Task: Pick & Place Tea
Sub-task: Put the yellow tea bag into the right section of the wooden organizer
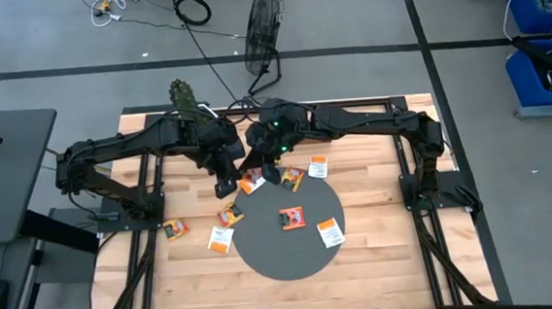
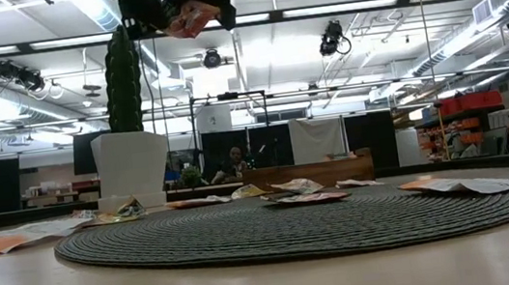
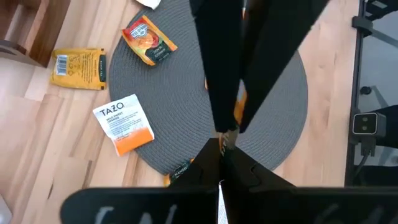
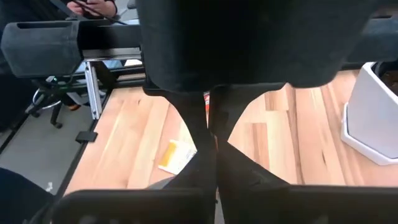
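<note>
Both tools meet at mid-frame in the high view, above the top edge of the round mat (image 1: 293, 256). Left tool (image 1: 225, 185) & right tool (image 1: 270, 174) are both pressed shut on one tea bag (image 2: 189, 18) held up in the air betw. them. The low view shows it lifted, top of frame. Other tea bags (image 1: 291, 217) lie flat on mat & worktop (image 1: 381, 264).

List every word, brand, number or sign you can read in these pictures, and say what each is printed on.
"TAZO": on the white square paper sachet with an orange lower corner, lying half on the grey round woven mat.
Smaller lines under it: too small to read.
Yellow sachet: barcode only, text unreadable.
Orange-red sachet: emblem unreadable.
</note>
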